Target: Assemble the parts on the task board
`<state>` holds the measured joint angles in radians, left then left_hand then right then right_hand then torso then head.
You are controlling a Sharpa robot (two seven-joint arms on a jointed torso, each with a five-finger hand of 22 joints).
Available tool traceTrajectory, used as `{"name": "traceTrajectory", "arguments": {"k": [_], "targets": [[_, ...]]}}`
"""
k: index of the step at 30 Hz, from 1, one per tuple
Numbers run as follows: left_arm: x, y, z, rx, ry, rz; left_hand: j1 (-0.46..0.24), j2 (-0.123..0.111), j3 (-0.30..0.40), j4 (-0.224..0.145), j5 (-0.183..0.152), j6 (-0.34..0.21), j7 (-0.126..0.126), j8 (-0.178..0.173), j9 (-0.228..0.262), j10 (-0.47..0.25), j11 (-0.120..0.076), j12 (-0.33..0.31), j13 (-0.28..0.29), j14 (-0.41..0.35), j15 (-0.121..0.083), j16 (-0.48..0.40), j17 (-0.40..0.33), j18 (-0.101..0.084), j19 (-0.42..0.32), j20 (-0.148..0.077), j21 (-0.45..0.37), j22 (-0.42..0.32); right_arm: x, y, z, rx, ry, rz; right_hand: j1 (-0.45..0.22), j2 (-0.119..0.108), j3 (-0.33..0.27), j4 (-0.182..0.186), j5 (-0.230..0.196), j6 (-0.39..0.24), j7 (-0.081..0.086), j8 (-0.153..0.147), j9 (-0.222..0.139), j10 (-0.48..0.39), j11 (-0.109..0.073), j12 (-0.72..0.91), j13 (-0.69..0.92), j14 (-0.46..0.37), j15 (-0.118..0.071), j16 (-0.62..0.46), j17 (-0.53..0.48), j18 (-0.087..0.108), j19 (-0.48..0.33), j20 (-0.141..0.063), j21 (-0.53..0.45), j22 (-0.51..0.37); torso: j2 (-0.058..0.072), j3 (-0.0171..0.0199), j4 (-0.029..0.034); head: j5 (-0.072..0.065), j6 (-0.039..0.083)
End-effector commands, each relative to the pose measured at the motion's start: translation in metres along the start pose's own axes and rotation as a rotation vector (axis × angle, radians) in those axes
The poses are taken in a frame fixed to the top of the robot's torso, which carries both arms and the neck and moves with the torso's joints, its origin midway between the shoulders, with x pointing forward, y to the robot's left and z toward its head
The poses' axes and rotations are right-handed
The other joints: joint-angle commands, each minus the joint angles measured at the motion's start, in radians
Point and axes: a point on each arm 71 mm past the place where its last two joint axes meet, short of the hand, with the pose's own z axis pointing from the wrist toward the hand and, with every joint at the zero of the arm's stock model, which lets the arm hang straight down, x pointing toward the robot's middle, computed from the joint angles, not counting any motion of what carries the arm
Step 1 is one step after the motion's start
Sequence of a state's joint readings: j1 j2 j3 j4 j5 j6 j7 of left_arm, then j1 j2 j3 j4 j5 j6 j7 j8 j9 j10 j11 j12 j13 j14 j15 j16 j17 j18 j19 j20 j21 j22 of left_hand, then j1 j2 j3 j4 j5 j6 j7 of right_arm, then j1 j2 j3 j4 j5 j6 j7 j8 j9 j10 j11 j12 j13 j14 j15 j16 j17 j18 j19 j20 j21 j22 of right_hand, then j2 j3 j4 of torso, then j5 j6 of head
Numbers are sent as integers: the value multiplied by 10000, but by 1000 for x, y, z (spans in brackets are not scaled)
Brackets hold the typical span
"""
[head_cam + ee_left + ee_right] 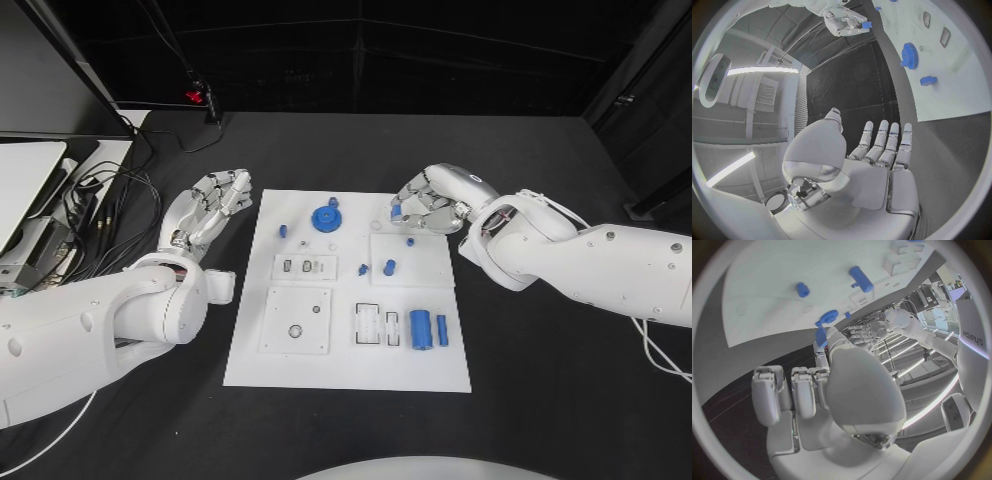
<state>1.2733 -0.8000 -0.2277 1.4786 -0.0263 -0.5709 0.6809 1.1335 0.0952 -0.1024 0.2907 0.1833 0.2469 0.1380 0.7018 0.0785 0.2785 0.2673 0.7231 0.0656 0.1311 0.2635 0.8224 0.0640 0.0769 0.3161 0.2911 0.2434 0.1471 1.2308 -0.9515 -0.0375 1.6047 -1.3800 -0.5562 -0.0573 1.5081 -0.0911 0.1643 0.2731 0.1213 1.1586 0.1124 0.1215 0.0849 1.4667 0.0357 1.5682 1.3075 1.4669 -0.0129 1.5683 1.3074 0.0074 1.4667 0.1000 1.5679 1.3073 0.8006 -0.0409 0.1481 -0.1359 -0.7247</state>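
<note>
The task board (346, 370) lies flat in the middle of the black desk (548, 400), long side running away from the robot. On its far end sits a blue gear (327, 218), with a small blue part (283, 230) just beside it toward the left arm. Mid-board, a raised white plate carries a blue peg (389, 267) and a smaller blue bit (362, 269) near it; another tiny blue piece (410, 241) lies just beyond. Nearer the robot, a blue cylinder (420, 329) and a thin blue pin (441, 330) lie side by side, next to black-outlined slots.

The right hand (428, 207) hovers over the board's far right corner, fingers curled, pinching a small blue part (397, 212) at its tips; the left wrist view shows the same piece (866, 24) in those fingers. In the right wrist view the hand's own bulk covers most of the grip.

The left hand (212, 203) rests off the board's left edge, near the far corner, fingers straight and apart, holding nothing (879, 145).

To the left, a tangle of black cables (101, 200) and a pale device (29, 190), cut off by the edge, crowd the desk. A red-tipped stand (195, 97) is at the far side. What the small parts are exactly is too fine to tell.
</note>
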Motion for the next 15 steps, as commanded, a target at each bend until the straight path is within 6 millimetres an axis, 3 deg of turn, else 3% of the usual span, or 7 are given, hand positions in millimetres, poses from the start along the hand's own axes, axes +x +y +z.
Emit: {"name": "traceTrajectory", "arguments": {"k": [1,2,10,15], "targets": [[1,-18,-1,2406,89,-18,111,18,-39,4,68,73,1601,36,-9,87,-4,69,-3,17,39,66,10,42,-71,-1,34,17,6,17,4,-296,161,252,-16,85,43,29,26,179,-130,53,56,1041,-11,26,2632,1039,-53,25,2634,-64,1018,-82,6,2612,23,11,38,148,-14],[1,-18,-1,2403,87,-16,111,18,-39,4,68,73,1601,36,-9,87,-4,69,-3,17,39,66,10,42,-71,-1,34,17,11,29,7,-519,315,403,-20,90,44,31,28,181,-130,51,55,1041,-10,26,2632,1039,-52,25,2634,-63,1014,-82,2,2609,20,6,32,270,-47],[1,-18,-1,2398,85,-10,115,20,-45,4,69,74,1601,38,-11,89,-4,71,-3,19,39,68,10,42,-69,-1,38,19,29,63,19,-891,862,448,-12,126,57,8,96,202,-138,27,45,1041,-9,26,2632,1039,-46,25,2634,-59,1005,-77,-7,2600,13,-2,6,690,-155],[2,-18,-1,2398,97,-19,115,20,-45,4,69,74,1601,38,-11,89,-4,71,-3,19,39,68,10,42,-69,-1,38,19,41,79,27,-708,1294,159,19,147,66,-63,248,225,-137,-18,27,1041,-9,26,2632,1039,-45,25,2634,-35,947,-73,-68,2542,16,4,36,896,-247]]}}
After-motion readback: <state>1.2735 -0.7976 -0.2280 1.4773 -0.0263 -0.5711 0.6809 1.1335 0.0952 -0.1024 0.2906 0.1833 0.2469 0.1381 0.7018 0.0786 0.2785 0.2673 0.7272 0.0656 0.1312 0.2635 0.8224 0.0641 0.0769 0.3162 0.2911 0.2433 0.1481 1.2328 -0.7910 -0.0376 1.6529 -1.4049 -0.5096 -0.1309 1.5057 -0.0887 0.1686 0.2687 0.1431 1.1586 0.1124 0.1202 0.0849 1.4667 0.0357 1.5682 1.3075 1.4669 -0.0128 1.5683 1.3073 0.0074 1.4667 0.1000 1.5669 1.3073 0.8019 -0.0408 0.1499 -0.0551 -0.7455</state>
